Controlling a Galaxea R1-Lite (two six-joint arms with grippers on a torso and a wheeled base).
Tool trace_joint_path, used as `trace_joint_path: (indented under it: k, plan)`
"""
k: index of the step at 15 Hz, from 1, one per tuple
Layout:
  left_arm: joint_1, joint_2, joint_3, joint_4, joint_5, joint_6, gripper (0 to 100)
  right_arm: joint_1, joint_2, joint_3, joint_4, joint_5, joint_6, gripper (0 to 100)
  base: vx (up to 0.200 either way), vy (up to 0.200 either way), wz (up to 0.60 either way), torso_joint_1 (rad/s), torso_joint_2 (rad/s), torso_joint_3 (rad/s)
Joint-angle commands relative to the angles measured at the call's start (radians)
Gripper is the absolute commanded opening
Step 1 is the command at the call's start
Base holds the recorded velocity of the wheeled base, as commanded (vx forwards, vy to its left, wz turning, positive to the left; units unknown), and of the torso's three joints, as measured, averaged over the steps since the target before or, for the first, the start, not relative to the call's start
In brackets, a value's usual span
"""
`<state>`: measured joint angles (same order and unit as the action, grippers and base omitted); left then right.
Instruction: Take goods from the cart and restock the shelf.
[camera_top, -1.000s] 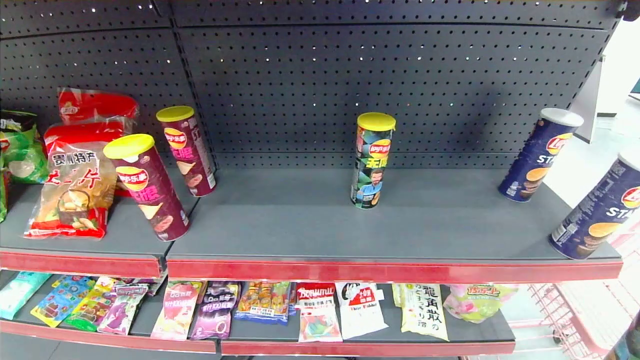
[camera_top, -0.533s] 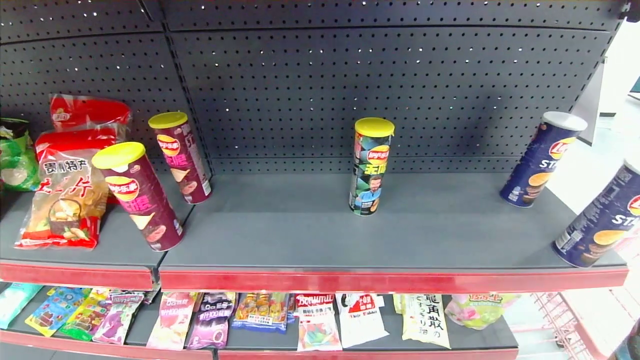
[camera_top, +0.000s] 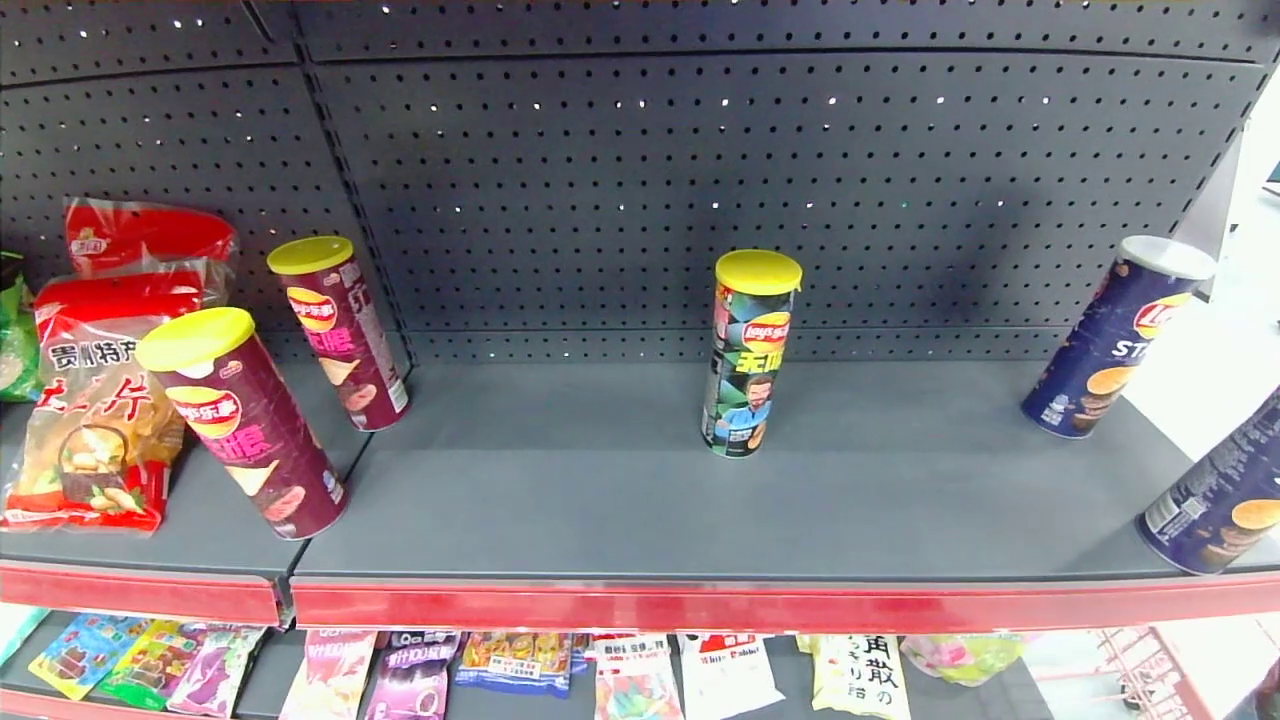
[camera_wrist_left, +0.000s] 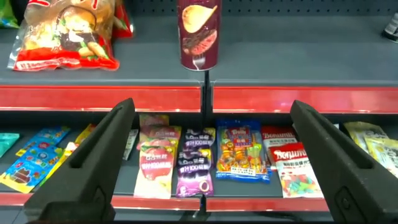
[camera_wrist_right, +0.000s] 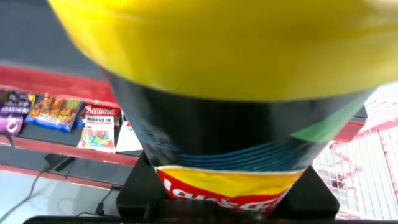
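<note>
**Right fingers clamped on a chip can, left fingers spread and bare**

I saw the left gripper (camera_wrist_left: 205, 171) with its fingers (camera_wrist_left: 93, 165) spread wide and nothing between them. Beyond their tips, snack packets (camera_wrist_left: 193, 165) lay on the lower shelf (camera_wrist_left: 261, 203). Farther past them, behind the red edge of the shelf (camera_wrist_left: 298, 98), a maroon can (camera_wrist_left: 198, 34) stood upright in line with the gap between the fingers. The right gripper (camera_wrist_right: 227, 196) had its fingers closed on either side of a yellow-lidded chip can (camera_wrist_right: 236, 118), lid end towards the wrist camera. Beyond that can I could make out the shelf's red edge, and off to one side of the fingers the pink wire cart (camera_wrist_right: 367, 174).
</note>
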<state>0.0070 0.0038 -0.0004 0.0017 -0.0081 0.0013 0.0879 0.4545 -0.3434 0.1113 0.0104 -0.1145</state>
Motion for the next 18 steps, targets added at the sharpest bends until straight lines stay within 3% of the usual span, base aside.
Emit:
trace_joint_path:
  k: [1,3,8,9,10,11,12,13,14,16,18]
  plan:
    - [-0.001,0.028,-0.001,0.0,0.0,0.0,100,0.0,-0.109,0.037,0.004,0.006,-0.021,0,0.0,0.0,0.0,0.0,0.0,0.0]
    - [-0.024,0.045,-0.003,0.001,-0.027,0.032,100,0.0,-0.221,0.1,0.004,0.045,-0.021,0,0.0,0.0,0.0,0.0,0.0,0.0]
    - [-0.024,0.048,-0.021,-0.006,-0.079,0.029,100,0.0,-0.281,0.155,0.002,0.068,-0.014,0,0.0,0.0,0.0,0.0,0.0,0.0]
    - [-0.041,0.203,-0.193,-0.003,-0.105,-0.029,100,0.0,-0.278,0.159,0.002,0.086,-0.014,0,0.0,0.0,0.0,0.0,0.0,0.0]
    - [-0.052,0.404,-0.363,-0.009,-0.121,-0.115,100,-0.002,-0.277,0.164,0.004,0.1,-0.014,0,0.0,0.0,0.0,0.0,0.0,0.0]
    - [-0.068,0.507,-0.478,-0.011,-0.151,-0.133,100,0.0,-0.278,0.181,0.002,0.106,-0.014,0,0.0,0.0,0.0,0.0,0.0,0.0]
    - [-0.091,0.571,-0.515,-0.014,-0.201,-0.11,100,0.0,-0.278,0.185,0.002,0.106,-0.014,0,0.0,0.0,0.0,0.0,0.0,0.0]
    - [-0.113,0.616,-0.523,-0.026,-0.247,-0.064,100,0.0,-0.277,0.185,0.002,0.106,-0.014,0,0.0,0.0,0.0,0.0,0.0,0.0]
    - [-0.154,0.739,-0.523,-0.088,-0.349,0.031,100,-0.002,-0.278,0.185,0.002,0.105,-0.014,0,0.0,0.0,0.0,0.0,0.0,0.0]
    - [-0.22,0.932,-0.536,-0.239,-0.441,0.04,100,-0.004,-0.272,0.181,0.002,0.105,-0.014,0,0.0,0.0,0.0,0.0,0.0,0.0]
    - [-0.329,1.134,-0.553,-0.43,-0.467,0.04,100,-0.004,-0.264,0.178,0.002,0.103,-0.013,0,0.0,0.0,0.0,0.0,0.0,0.0]
